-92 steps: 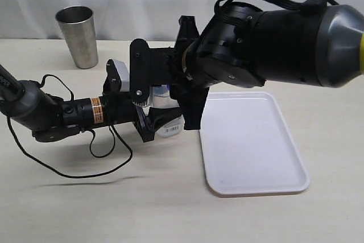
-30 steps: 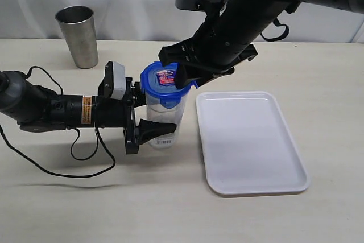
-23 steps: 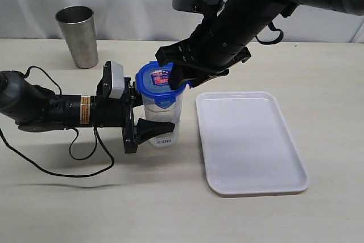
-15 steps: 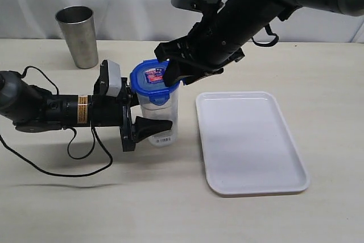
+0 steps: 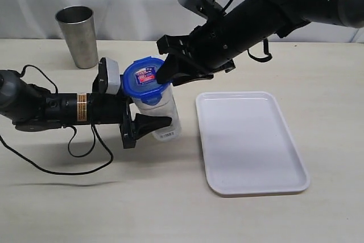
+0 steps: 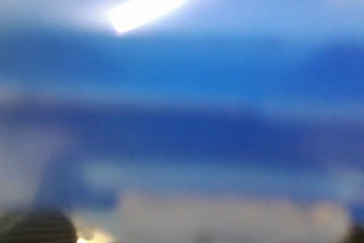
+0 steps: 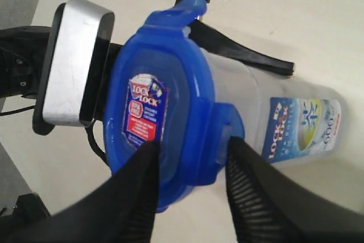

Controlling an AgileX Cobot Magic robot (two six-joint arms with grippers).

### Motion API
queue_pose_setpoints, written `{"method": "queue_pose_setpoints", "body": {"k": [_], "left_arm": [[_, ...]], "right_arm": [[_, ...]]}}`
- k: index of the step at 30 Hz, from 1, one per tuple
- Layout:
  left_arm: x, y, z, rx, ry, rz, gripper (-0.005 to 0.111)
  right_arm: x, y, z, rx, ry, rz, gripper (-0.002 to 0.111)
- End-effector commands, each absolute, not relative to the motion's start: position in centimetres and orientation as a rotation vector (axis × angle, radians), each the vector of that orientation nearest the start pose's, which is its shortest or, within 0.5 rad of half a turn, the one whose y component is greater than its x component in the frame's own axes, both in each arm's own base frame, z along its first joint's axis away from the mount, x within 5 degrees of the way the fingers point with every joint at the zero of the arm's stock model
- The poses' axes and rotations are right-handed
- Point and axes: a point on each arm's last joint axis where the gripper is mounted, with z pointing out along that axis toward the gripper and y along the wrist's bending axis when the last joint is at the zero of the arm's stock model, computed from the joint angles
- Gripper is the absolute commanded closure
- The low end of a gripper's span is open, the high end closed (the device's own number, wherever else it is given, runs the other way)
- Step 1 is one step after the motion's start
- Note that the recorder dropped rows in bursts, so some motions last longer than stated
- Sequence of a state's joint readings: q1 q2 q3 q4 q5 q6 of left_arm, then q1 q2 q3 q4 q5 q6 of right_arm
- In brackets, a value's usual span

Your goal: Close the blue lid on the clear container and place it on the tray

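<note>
The left gripper (image 5: 149, 113) is clamped around the body of the clear container (image 5: 162, 119), which is held tilted over the worktop (image 5: 170, 209) just beside the left edge of the tray (image 5: 250, 140) — not on it. The blue lid (image 5: 145, 78) is seated on its mouth. One flap is straddled by the right gripper (image 7: 190, 157); whether it is squeezed cannot be told. The left wrist view is filled with blurred blue — perhaps the lid. A steel tumbler (image 5: 78, 35) is stood near the worktop's far left corner.
</note>
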State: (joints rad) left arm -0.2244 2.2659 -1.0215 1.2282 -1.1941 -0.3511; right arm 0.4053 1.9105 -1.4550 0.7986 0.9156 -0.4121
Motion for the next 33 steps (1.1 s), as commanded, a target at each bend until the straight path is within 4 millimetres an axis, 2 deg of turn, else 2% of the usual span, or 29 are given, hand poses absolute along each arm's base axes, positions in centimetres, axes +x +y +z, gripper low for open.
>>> {"method": "queue_pose_setpoints", "body": {"k": [1, 8, 13, 15, 17, 24, 27, 30, 33], "left_arm": [[34.6, -16.7, 8.3, 1.152, 1.411, -0.907, 0.107], [34.6, -16.7, 8.5, 1.259, 1.276, -0.772, 0.107], [34.8, -16.6, 8.6, 1.35, 1.125, -0.605, 0.107], [35.0, -16.6, 8.7, 1.326, 1.134, -0.588, 0.107], [35.1, -16.6, 8.7, 1.327, 1.13, -0.583, 0.107], [34.8, -16.8, 8.6, 1.394, 1.049, -0.526, 0.107], [34.9, -16.7, 8.5, 1.409, 1.05, -0.507, 0.107], [34.8, -16.8, 8.4, 1.426, 1.029, -0.496, 0.107], [34.7, -17.0, 8.3, 1.442, 1.033, -0.491, 0.107]], "right_arm": [[35.0, 19.3, 21.9, -0.689, 2.726, 0.936, 0.078], [34.5, 18.1, 22.7, -0.837, 2.718, 0.812, 0.077], [33.8, 17.8, 24.2, -0.997, 2.638, 0.776, 0.055], [33.4, 17.4, 25.1, -1.042, 2.612, 0.736, 0.05], [33.1, 17.1, 26.1, -1.077, 2.569, 0.687, 0.049], [32.0, 16.4, 30.9, -1.304, 2.22, 0.518, 0.05], [31.5, 17.2, 31.9, -1.388, 2.083, 0.444, 0.05], [30.9, 19.5, 32.1, -1.456, 1.972, 0.32, 0.051], [30.2, 22.0, 31.4, -1.578, 1.883, 0.153, 0.053]]}}
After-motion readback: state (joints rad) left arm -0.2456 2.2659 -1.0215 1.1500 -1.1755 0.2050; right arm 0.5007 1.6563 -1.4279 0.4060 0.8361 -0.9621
